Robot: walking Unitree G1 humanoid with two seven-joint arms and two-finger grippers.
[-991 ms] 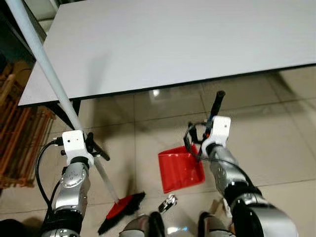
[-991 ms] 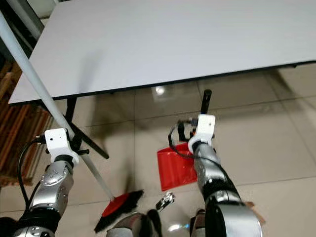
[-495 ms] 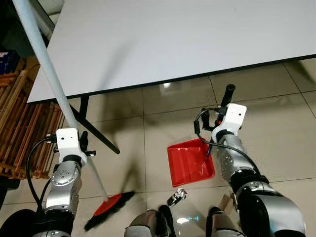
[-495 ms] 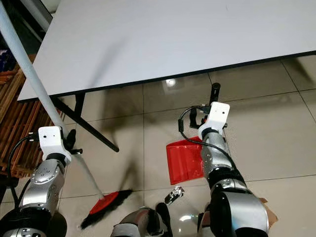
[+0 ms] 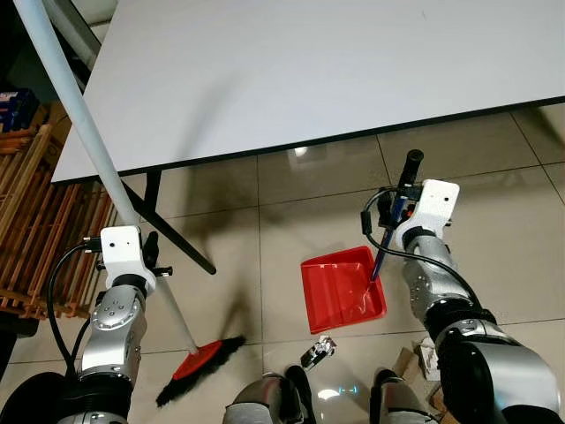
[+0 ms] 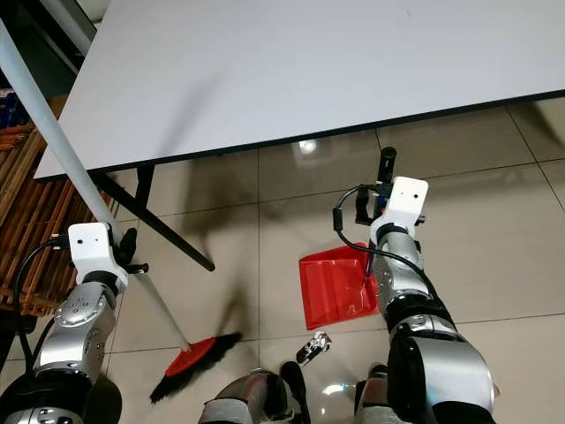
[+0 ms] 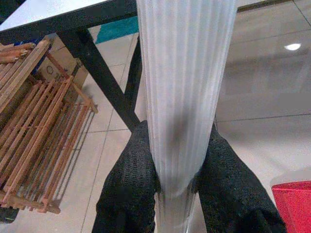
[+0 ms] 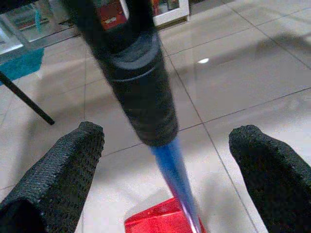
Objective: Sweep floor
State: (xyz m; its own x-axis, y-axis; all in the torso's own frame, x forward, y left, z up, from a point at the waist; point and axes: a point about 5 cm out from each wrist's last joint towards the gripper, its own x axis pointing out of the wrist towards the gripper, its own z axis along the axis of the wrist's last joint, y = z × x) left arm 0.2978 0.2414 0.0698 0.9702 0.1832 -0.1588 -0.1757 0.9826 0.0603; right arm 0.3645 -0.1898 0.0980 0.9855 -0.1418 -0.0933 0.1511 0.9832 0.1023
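Large grey bench (image 5: 335, 62) spans the upper part of the head views, dark edge, black angled legs (image 5: 177, 243) under its left corner. Beige tiled floor (image 5: 503, 177) below it, glossy, with light reflections. Wooden slatted rack (image 5: 35, 230) stands on the floor off the bench's left edge.

Broom (image 5: 97, 168): long white ribbed pole runs diagonally from the upper left, past the bench's left corner, down to a red head with black bristles (image 5: 201, 369) resting on the floor near the robot's feet. Left end effector (image 7: 180, 179) is clamped on the pole; the wrist view shows both black fingers (image 7: 131, 179) pressed against it on either side. White wrist housing and silver left arm (image 5: 119, 309) sit just below the grip.

Red dustpan (image 5: 342, 290) lies on the floor in front of the bench's near edge, well apart from the broom head to its right. Its thin blue stem rises to a black grip (image 5: 408, 172). Right end effector (image 8: 165, 165) is wide apart; the stem and black grip pass between the two fingers (image 8: 58, 170) with clear gaps on both sides, not touching either in the wrist view. Silver right arm (image 5: 433, 274) reaches up beside the dustpan.

Small shiny crumpled scrap (image 5: 320, 352) lies on the floor just beside the dustpan's near edge, between dustpan and broom head.
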